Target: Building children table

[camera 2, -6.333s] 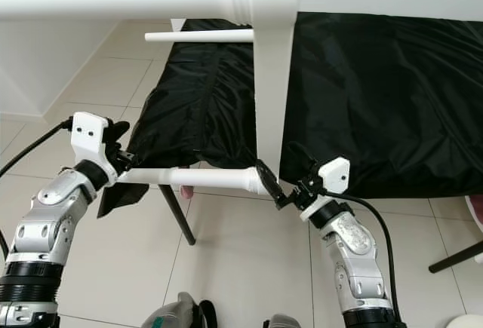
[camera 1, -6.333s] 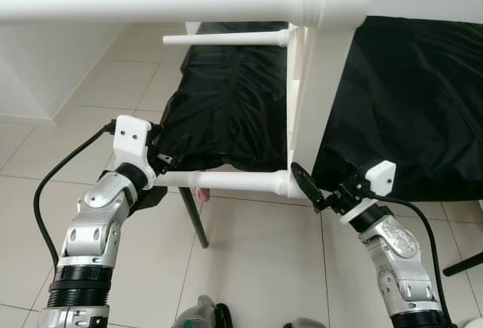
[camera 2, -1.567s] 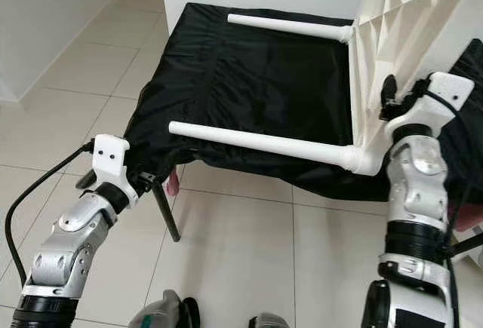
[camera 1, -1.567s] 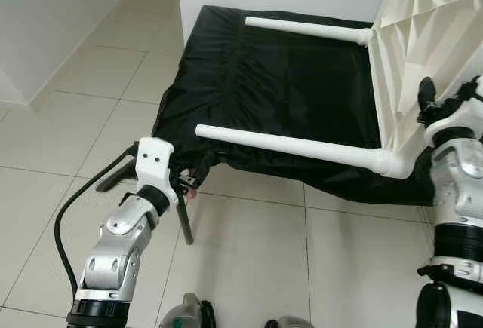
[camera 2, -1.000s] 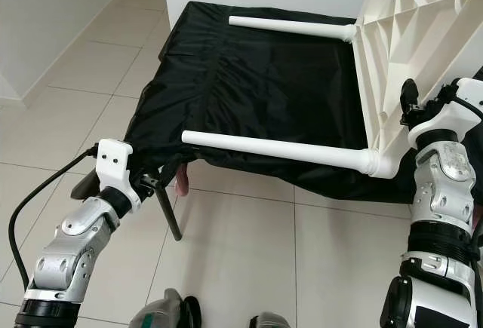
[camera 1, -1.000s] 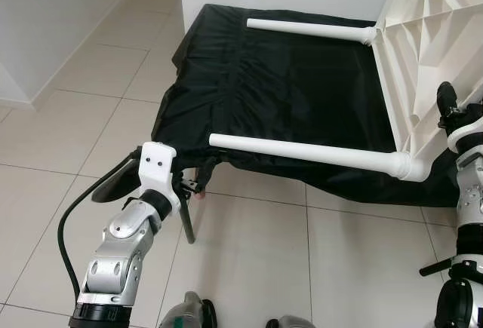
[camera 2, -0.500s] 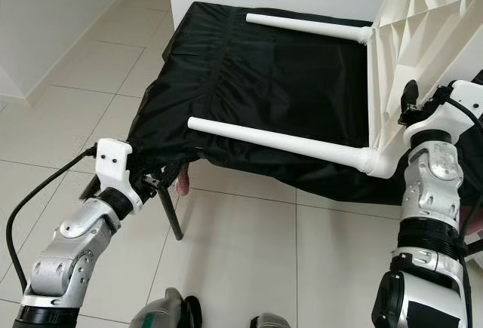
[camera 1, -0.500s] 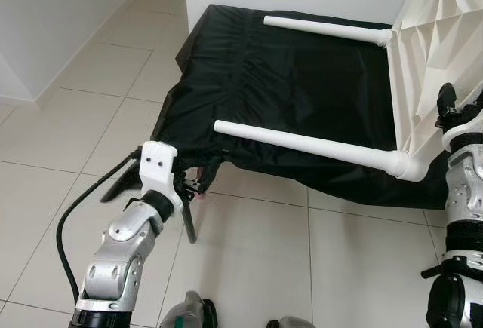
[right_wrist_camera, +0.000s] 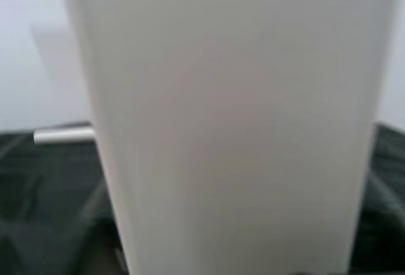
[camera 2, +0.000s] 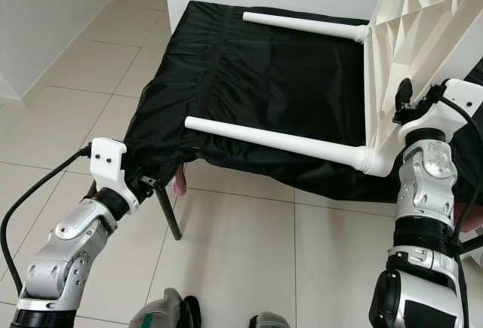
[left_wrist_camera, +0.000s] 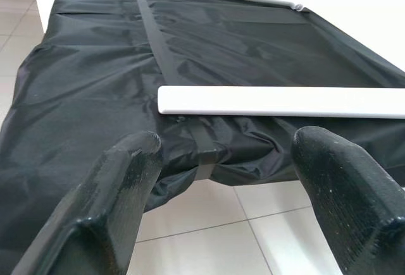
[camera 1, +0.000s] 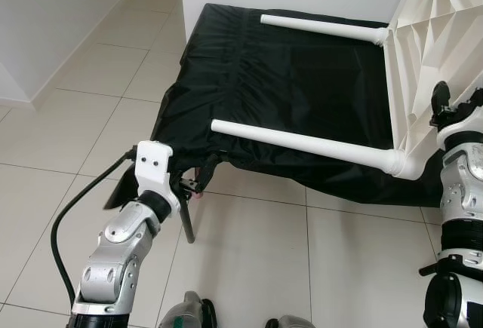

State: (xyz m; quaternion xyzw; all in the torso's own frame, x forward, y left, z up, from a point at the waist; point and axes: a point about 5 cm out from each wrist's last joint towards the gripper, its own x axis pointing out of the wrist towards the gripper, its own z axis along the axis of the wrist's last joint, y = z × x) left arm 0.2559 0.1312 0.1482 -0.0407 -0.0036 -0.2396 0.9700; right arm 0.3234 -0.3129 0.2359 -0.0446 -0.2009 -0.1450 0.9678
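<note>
The white children's table stands on its side over the black-covered table (camera 1: pixel 264 79). Its ribbed tabletop (camera 1: pixel 430 34) is at the right. Its two round legs point left: the near leg (camera 1: pixel 302 144) and the far leg (camera 1: pixel 321 28). My right gripper (camera 1: pixel 440 105) is at the tabletop's near edge, shut on it, and the white surface (right_wrist_camera: pixel 228 123) sits close in the right wrist view. My left gripper (left_wrist_camera: pixel 221 155) is open and holds nothing. It hangs low by the cover's front left corner, below the free end of the near leg (left_wrist_camera: pixel 278 101).
A dark metal leg (camera 1: pixel 186 222) of the covered table stands right beside my left gripper, with something pink (camera 2: pixel 179 185) behind it. Tiled floor (camera 1: pixel 75 117) lies to the left and front. A white wall (camera 1: pixel 45 19) runs along the left. My feet (camera 1: pixel 192 313) show at the bottom.
Six seconds ago my left gripper held the near leg's end; it has let go. The table has swung to the right. Over the last second little has changed.
</note>
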